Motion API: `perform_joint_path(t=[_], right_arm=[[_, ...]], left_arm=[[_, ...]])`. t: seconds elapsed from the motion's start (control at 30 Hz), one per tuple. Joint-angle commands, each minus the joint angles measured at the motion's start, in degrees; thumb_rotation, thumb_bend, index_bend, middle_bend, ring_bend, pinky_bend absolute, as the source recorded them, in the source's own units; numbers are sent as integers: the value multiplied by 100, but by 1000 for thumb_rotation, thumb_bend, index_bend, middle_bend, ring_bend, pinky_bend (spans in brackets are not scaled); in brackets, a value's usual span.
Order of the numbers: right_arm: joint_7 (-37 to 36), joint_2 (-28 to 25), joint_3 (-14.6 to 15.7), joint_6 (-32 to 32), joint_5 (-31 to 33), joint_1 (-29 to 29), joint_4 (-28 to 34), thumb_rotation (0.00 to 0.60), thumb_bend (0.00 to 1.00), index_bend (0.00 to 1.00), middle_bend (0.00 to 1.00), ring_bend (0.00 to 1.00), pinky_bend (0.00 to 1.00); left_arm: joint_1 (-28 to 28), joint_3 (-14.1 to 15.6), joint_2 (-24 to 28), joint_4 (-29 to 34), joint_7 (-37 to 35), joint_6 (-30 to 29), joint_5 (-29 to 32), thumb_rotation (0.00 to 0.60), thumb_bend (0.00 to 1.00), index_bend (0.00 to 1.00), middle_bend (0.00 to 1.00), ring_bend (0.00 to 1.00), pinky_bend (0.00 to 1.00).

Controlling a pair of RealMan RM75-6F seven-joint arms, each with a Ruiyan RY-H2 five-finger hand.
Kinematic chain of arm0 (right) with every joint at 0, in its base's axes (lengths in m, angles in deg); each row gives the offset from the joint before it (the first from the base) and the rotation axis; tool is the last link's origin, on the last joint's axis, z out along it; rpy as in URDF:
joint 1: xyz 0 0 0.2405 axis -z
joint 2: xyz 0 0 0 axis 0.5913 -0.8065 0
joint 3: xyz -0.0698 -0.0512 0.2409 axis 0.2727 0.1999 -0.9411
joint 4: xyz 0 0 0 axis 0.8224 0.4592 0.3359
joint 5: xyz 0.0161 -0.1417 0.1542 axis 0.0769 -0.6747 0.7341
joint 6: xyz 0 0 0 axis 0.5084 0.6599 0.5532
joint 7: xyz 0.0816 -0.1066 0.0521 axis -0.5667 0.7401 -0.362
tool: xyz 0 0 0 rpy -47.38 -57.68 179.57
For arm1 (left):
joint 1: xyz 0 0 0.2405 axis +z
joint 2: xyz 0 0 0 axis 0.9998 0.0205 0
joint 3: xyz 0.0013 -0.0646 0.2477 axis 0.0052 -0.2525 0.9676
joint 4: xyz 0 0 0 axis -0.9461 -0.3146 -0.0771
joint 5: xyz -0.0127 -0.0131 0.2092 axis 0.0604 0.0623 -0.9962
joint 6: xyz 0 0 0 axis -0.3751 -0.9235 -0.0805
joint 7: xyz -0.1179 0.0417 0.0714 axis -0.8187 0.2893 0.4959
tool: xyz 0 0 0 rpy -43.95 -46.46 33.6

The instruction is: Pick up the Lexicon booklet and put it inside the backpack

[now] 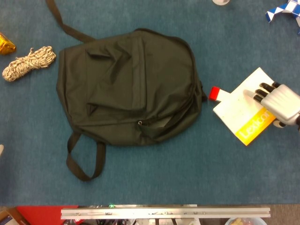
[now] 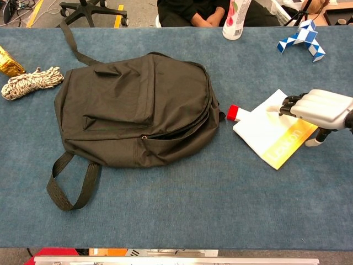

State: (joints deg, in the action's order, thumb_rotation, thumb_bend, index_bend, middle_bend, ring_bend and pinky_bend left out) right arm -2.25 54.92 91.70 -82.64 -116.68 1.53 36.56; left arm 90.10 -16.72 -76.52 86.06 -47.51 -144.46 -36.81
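The right robot hand (image 1: 280,103) rests fingers-down on the Lexicon booklet (image 1: 241,110), grip unclear, beside the backpack (image 1: 129,86).

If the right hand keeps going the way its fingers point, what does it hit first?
Probably the Lexicon booklet under its fingers, then the table; the right hand height is unclear.
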Motion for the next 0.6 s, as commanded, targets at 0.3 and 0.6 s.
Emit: perform_joint_path(t=[0.3, 0.6], right_arm=[[50, 158, 1, -227, -99, 98, -156, 600, 97, 26, 260, 133, 275], [25, 146, 33, -305, -159, 132, -152, 600, 105, 26, 261, 135, 275]], left_arm=[[8, 2, 11, -36, -75, 8, 13, 600, 169, 332, 305, 259, 282], [0, 23, 34, -43, -121, 36, -15, 600, 170, 330, 304, 259, 282]])
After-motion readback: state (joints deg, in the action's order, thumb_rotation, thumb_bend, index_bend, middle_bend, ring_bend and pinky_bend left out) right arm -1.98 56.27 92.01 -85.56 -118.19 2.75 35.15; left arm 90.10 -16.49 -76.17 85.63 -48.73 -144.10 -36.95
